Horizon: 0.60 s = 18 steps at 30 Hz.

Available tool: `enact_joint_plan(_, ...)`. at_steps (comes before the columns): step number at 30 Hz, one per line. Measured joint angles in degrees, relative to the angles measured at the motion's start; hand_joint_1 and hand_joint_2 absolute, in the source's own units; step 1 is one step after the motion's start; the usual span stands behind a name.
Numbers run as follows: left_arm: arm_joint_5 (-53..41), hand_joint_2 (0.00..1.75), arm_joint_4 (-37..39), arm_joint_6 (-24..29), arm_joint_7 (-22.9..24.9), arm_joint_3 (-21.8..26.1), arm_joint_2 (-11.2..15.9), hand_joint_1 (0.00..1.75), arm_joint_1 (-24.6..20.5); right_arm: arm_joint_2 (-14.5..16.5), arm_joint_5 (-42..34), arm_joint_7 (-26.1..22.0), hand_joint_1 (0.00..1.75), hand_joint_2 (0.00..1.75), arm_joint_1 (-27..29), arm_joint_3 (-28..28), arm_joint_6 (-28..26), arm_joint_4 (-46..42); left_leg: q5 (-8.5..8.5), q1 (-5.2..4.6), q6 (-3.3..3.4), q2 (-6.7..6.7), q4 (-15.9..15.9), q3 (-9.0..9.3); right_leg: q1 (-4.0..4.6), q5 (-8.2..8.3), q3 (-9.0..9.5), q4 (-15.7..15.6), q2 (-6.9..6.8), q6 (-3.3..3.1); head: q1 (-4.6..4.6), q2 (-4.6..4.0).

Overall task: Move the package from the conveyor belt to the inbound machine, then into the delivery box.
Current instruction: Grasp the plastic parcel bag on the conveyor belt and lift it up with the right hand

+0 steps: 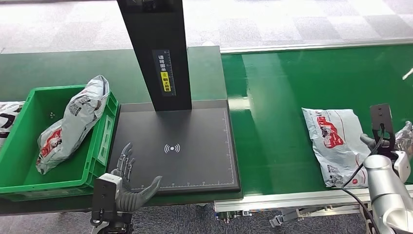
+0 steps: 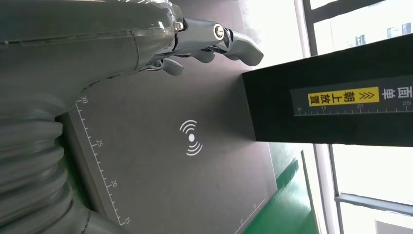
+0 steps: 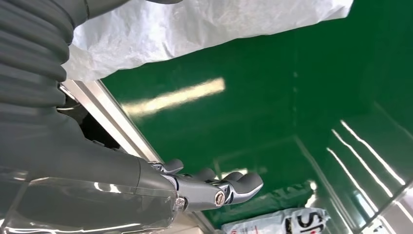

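You have a package (image 1: 336, 144) lying flat on the green conveyor belt (image 1: 282, 122), near its front edge on the right side, and that is the one this task is about. Nothing rests on the dark scanning plate of the inbound machine (image 1: 195, 131), so by my reading the first move has not yet been made.

Your right robot hand (image 1: 395, 139) is at the right edge of the package, close beside it or just over its edge; the head view does not settle whether it touches. In the right wrist view its fingers (image 3: 241, 183) are loosely curled with nothing between them, and the white bag (image 3: 204, 24) lies behind them, so I judge it is holding nothing.

Your left robot hand (image 1: 127, 178) hovers at the front left corner of the plate, fingers spread, empty. The left wrist view shows the same: fingers (image 2: 214, 41) apart over the bare plate, with the machine's black column (image 2: 331, 97) beyond.

The green delivery box (image 1: 29, 180) to the left of the plate already has one bag (image 1: 73, 122) leaning in it.

What is left, as I see it: grasp the package, carry it to the plate, then move it on into the box.
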Motion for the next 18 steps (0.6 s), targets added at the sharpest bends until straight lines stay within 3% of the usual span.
enact_joint_plan(8,-0.5,1.75,0.0,-0.5,0.2,0.4,0.0,0.0,0.0,0.1,-0.1,0.1,0.0,1.75,0.6,-1.2,1.1,2.9,0.0,0.03,0.0,0.0,0.0,0.0,-0.01,0.0,0.01,0.0,-0.01,0.0,0.0,0.0)
enact_joint_plan(18,-0.7,1.75,0.0,-1.6,0.5,1.4,0.0,0.0,0.1,2.7,2.9,1.8,0.0,1.75,2.3,-0.9,18.0,3.0,0.01,0.03,0.0,0.0,0.0,-0.01,0.0,0.0,0.01,0.0,-0.01,0.0,0.0,0.0)
